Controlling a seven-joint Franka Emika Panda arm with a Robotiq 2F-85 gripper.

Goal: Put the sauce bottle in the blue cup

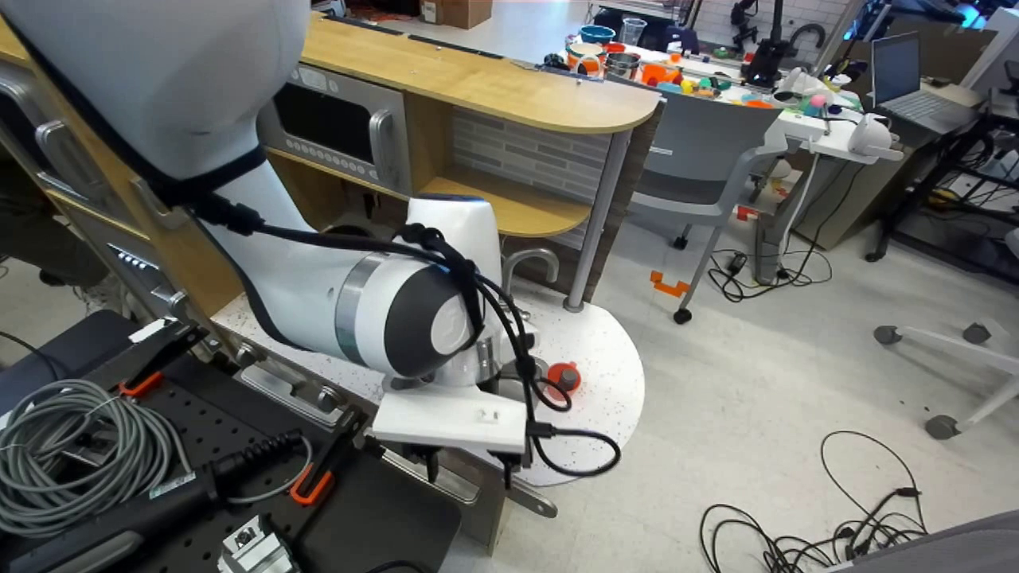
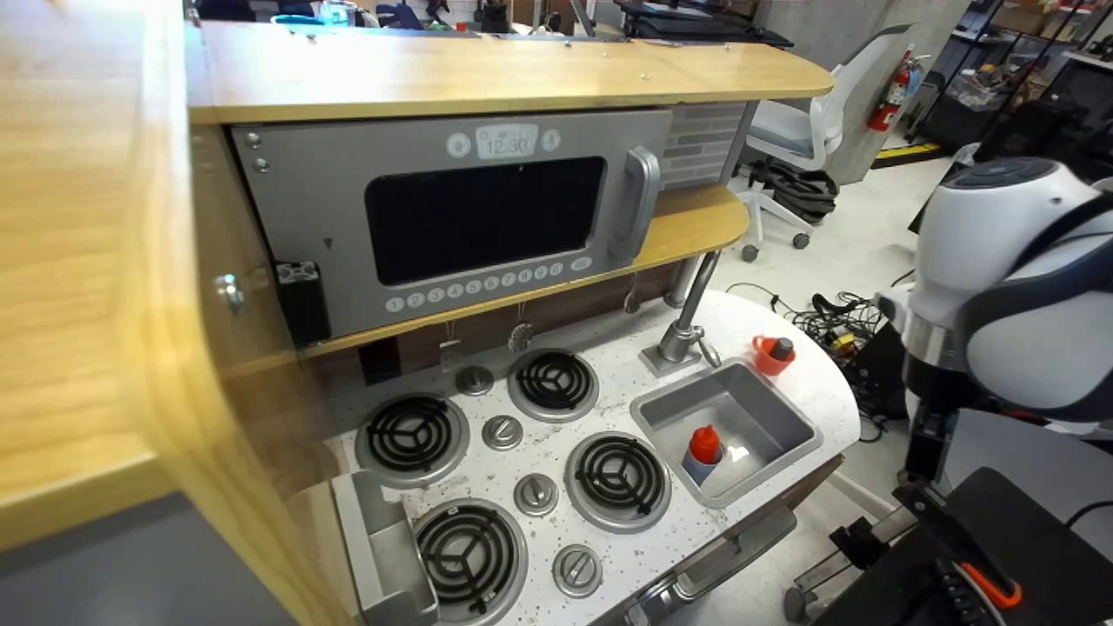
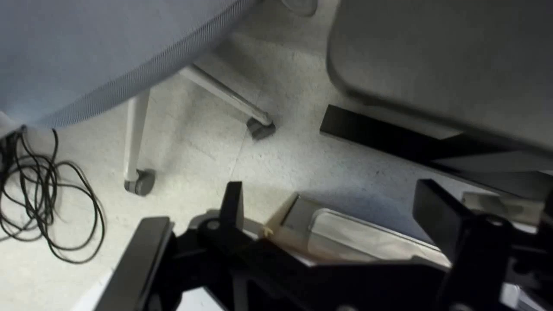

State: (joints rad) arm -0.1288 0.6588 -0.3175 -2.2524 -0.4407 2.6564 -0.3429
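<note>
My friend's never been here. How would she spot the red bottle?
In an exterior view, find the white counter, then the grey sink set in it. The bottle is inside, by the side nearest the burners. It's red with a narrow tip; the squat red cup sits outside the sink.

In an exterior view: toy kitchen counter (image 2: 817, 382), white, speckled; four burners (image 2: 617, 481), black-coiled; four knobs (image 2: 502, 432), silver-grey; one sink (image 2: 709, 404), grey. In the sink, near its burner-side wall: sauce bottle (image 2: 704, 442), red, nozzle up, lower part hidden by the blue cup (image 2: 698, 468). Beside the sink: faucet (image 2: 683, 339), grey; red container (image 2: 767, 362) with a dark grey piece (image 2: 783, 349) at its mouth. Above: microwave (image 2: 487, 222), display (image 2: 507, 142) reading 12:30. At right: robot arm (image 2: 1026, 339), white and black.
</note>
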